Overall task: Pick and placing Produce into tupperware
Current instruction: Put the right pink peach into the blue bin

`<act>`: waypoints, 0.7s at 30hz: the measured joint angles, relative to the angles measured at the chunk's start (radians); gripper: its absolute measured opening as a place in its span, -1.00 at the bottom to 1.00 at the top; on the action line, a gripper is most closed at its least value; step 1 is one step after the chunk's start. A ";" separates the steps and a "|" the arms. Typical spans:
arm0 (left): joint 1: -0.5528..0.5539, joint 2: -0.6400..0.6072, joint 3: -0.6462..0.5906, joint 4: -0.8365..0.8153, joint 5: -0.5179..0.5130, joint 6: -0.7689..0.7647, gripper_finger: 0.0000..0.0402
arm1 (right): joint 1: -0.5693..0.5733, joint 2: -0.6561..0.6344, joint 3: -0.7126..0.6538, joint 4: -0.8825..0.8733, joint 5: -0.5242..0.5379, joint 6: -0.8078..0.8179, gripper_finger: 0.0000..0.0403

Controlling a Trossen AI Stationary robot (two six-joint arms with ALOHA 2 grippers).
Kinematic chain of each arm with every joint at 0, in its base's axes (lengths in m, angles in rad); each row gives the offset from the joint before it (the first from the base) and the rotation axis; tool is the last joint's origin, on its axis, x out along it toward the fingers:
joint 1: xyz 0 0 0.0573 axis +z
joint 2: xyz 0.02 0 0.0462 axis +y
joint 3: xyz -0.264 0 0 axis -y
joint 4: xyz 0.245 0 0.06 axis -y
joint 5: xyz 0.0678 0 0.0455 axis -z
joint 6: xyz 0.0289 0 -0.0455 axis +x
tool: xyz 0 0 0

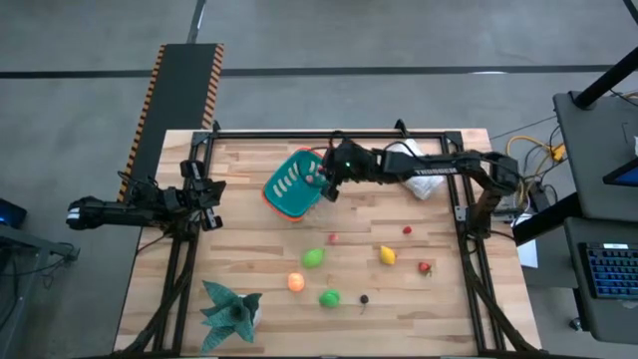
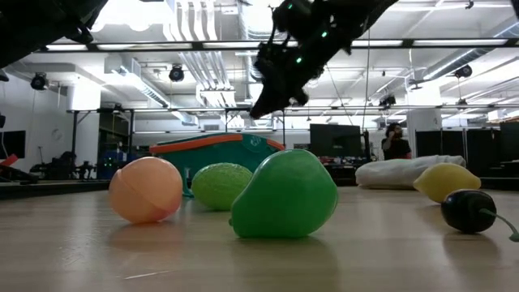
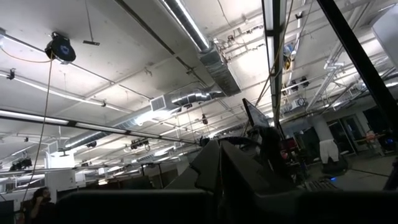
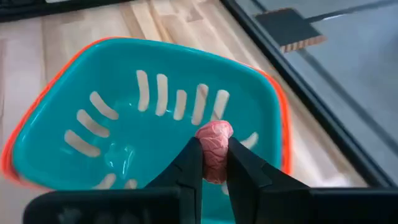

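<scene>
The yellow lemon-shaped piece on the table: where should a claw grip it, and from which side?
Probably from straight above, closing across the narrow middle of the yellow lemon-shaped piece. It lies on its side on the table, pointed ends level, with open wood around it; the ends taper and would likely slip. The right claw is busy holding a pink piece over the tub.

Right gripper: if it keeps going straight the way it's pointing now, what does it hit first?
Most likely the tupperware. The right gripper, shut on a pink piece of produce, points into the tub's open bowl, so it would probably meet the slotted teal inside first. How far off that is remains unclear.
</scene>
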 joint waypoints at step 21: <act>0.000 -0.006 0.000 0.001 0.004 0.000 -1.00 | -0.015 0.108 0.138 -0.212 -0.012 -0.024 -0.35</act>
